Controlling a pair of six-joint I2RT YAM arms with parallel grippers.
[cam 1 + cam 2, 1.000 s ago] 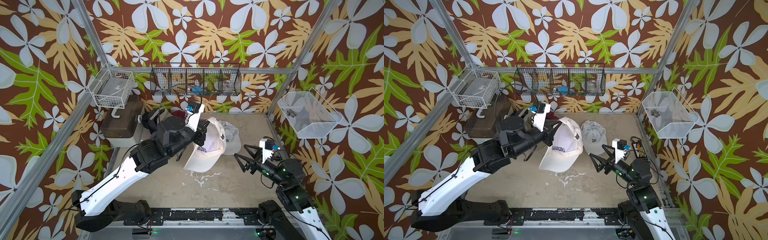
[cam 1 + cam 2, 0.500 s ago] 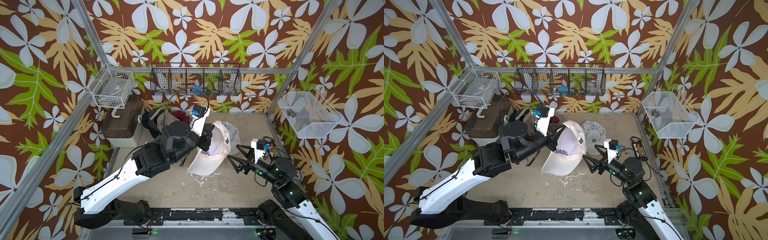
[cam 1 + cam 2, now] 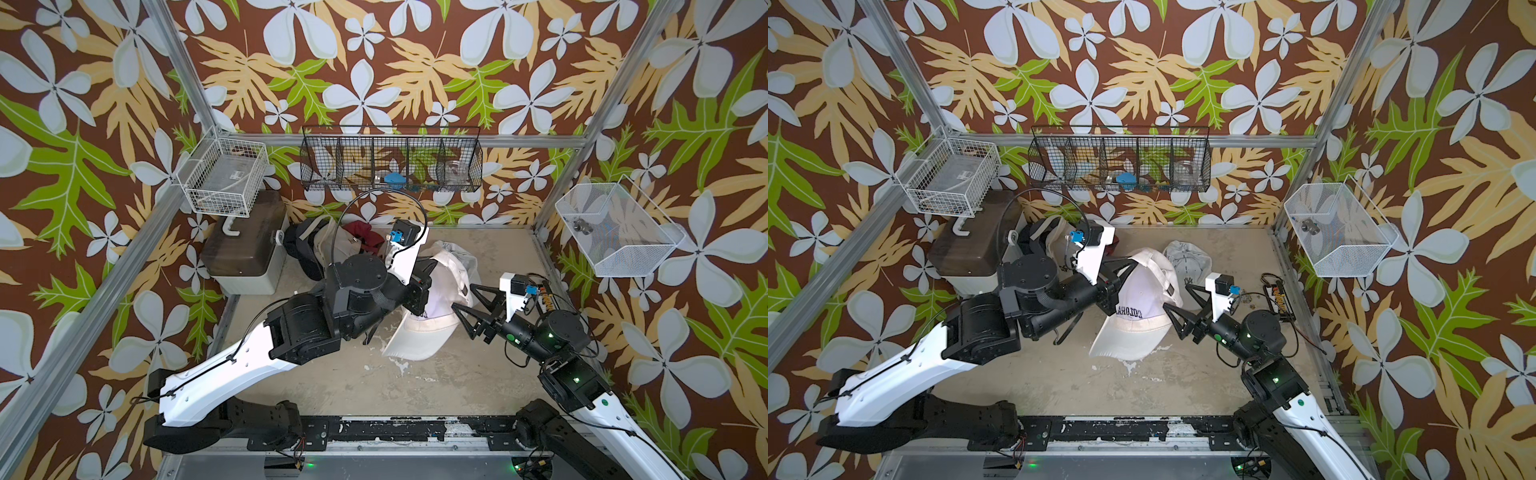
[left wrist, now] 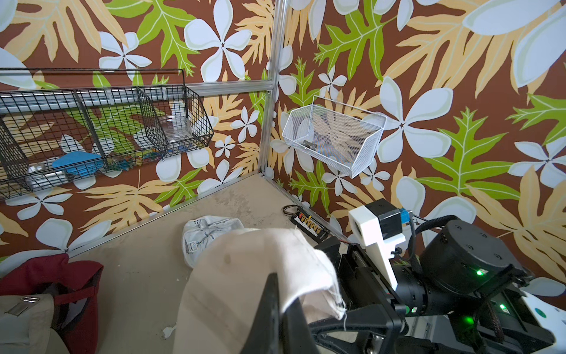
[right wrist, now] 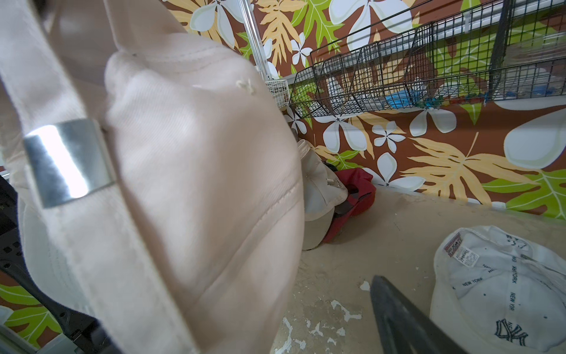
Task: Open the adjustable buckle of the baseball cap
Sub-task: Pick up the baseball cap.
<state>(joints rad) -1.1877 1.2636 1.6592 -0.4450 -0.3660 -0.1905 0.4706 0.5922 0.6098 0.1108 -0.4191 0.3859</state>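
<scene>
Right now I have the white baseball cap [image 3: 1144,291] held up over the table [image 3: 332,374], between the 2 arms. The left gripper [image 4: 281,295] is pinched tight on the cap's cloth, and the right gripper [image 3: 1176,296] stands spread wide just beside the cap's rear, gripping nothing. I judge this to be the approach step. The silver buckle [image 5: 69,162] looks clamped flat on the strap [image 5: 39,76], close in front of the right wrist camera. The next move calls for working 1 fingertip under the flap's edge and levering it up while the left side braces the cap. Beyond, a grey New York cap [image 5: 502,291] lies on the table. Farther back, the brown-lidded box [image 3: 245,249] is closed, so I cannot tell its contents. On the walls, the white wire basket [image 3: 222,199] holds something clear that I cannot identify. The black 5-bay rack [image 3: 322,160] has a blue thing [image 3: 394,178] in its middle bay and a clear jar [image 3: 457,168] in the bay nearest the mesh bin [image 3: 631,257], which holds 1 small metal piece [image 3: 579,226].
</scene>
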